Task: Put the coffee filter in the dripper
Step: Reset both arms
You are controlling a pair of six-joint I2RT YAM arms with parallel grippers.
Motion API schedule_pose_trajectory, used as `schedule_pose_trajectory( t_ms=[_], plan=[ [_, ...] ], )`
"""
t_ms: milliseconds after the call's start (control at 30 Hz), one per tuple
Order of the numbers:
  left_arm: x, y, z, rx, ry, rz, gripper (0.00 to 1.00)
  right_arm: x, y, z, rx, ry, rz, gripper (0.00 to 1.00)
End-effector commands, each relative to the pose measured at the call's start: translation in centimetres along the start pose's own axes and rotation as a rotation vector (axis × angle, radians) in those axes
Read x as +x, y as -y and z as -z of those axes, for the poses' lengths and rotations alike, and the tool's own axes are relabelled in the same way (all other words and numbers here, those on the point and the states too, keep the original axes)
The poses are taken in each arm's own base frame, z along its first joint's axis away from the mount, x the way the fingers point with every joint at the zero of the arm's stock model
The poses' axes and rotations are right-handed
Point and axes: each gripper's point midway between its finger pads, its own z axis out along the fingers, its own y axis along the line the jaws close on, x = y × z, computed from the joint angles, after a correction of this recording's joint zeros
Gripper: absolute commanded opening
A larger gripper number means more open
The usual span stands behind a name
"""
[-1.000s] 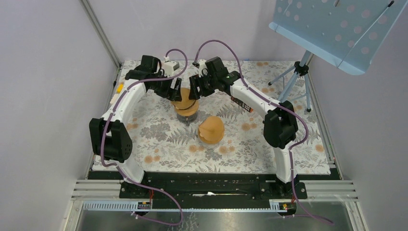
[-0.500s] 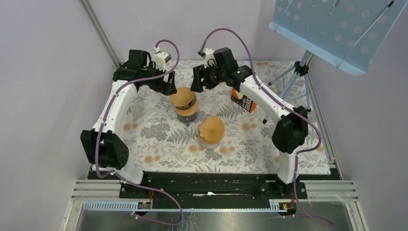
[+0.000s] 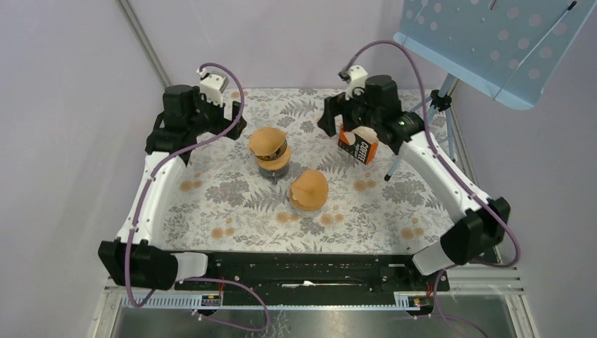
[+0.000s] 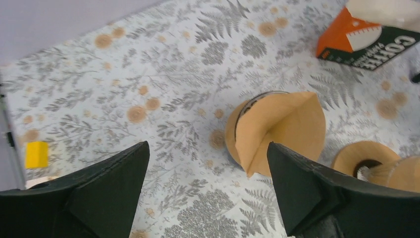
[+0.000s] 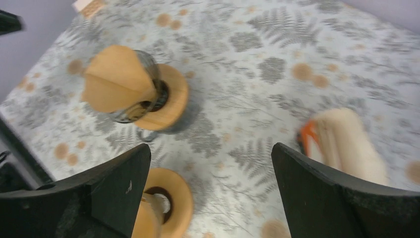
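Note:
A glass dripper with a wooden collar stands mid-table. A brown paper coffee filter sits in its top, folded and sticking out above the rim. It also shows in the left wrist view and the right wrist view. My left gripper is open and empty, up and to the left of the dripper; in its own view the jaws stand wide apart. My right gripper is open and empty, to the right of the dripper, near the filter box; it also shows in its own view.
A second wooden-collared dripper with a brown filter stands in front and to the right of the first. An orange-and-black coffee filter box stands by the right gripper. A tripod stand with a blue panel is at the back right. A yellow block lies at the left edge.
Both grippers have drawn away from the dripper, the left one to the left and the right one to the right toward the box. The filter stays on the dripper.

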Motion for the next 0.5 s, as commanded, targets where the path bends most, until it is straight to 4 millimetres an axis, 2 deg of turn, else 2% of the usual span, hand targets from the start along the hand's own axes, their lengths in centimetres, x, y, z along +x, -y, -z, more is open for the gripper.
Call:
schedule_pose_trajectory(
  t_ms=[0,67,133,267,467],
  plan=[
    [-5.0,-2.4,2.5,-0.174,0.258,-0.024,0.99,-3.4,3.7,5.1,0.216,0.18,0.1,1.0],
    [-5.3,-3.3,3.3,-0.247,0.31,0.002,0.99,-3.3,4.9,6.8,0.301,0.199,0.125,1.0],
    [-5.6,-3.4,4.0,-0.27,0.362,-0.007,0.99,-3.2,5.6,8.3,0.36,0.216,0.149,1.0],
    [-6.1,-2.7,4.7,-0.237,0.406,0.0,0.99,-2.7,6.4,10.7,0.442,0.243,0.19,1.0],
    [-6.6,-0.3,6.3,-0.149,0.429,0.023,0.99,-2.1,6.5,13.1,0.447,0.289,0.17,1.0]
  ],
)
